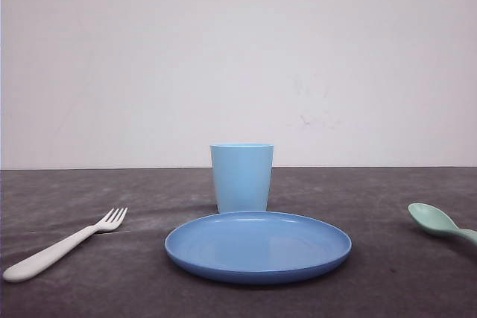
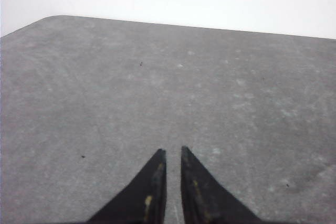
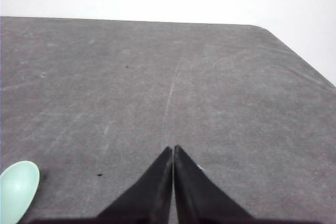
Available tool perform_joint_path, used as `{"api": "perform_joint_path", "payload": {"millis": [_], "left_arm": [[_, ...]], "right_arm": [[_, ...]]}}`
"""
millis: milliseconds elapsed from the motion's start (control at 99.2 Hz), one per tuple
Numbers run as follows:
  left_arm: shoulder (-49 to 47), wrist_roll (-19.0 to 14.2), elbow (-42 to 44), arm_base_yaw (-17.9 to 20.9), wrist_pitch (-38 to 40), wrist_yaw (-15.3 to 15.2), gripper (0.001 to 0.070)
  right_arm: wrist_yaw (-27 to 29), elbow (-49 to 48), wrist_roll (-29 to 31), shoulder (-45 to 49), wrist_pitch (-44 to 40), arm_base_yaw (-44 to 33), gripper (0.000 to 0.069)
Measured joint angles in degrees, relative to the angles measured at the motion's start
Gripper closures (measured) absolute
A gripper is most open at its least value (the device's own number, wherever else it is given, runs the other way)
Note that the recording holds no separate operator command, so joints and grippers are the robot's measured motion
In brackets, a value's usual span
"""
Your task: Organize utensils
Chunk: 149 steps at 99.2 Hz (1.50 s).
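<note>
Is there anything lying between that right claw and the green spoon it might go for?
Nothing visible. In the right wrist view the right gripper sits shut over bare grey table, and the spoon lies just off to one side of it with only tabletop between them. The plate and cup stand at the table's middle, away from the spoon.

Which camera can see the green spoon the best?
The front view: the mint-green spoon lies on the table right of the blue plate, bowl and part of the handle visible. The right wrist view catches just its bowl at the edge.
</note>
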Motion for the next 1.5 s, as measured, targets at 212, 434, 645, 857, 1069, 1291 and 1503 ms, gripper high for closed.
{"api": "perform_joint_path", "payload": {"millis": [212,434,645,857,1069,1291,1503], "left_arm": [[0.00,0.00,0.00,0.00,0.00,0.00,0.0684],[0.00,-0.02,0.00,0.00,0.00,0.00,0.0684],[0.00,-7.23,0.00,0.00,-0.02,1.03,0.0684],[0.00,-14.93,0.00,0.00,-0.02,1.03,0.0684],[0.00,-16.31,0.02,0.00,-0.09,2.51,0.0684],[4.15,-16.44,5.73,-0.02,-2.54,5.05,0.0684],[17.16,-15.28,19.98,-0.09,-4.85,7.04,0.0684]], "right_arm": [[0.00,0.00,0.00,0.00,0.00,0.00,0.0689],[-0.07,0.00,0.02,0.00,0.02,0.00,0.0689],[-2.95,0.00,4.37,0.00,0.24,0.00,0.0689],[-5.92,0.00,12.02,0.00,0.31,0.00,0.0689],[-5.97,0.00,19.10,0.00,6.93,0.00,0.0689],[-6.10,5.51,24.61,2.80,4.33,0.00,0.0690],[-7.26,20.11,22.69,14.82,-4.31,0.00,0.0690]]}}
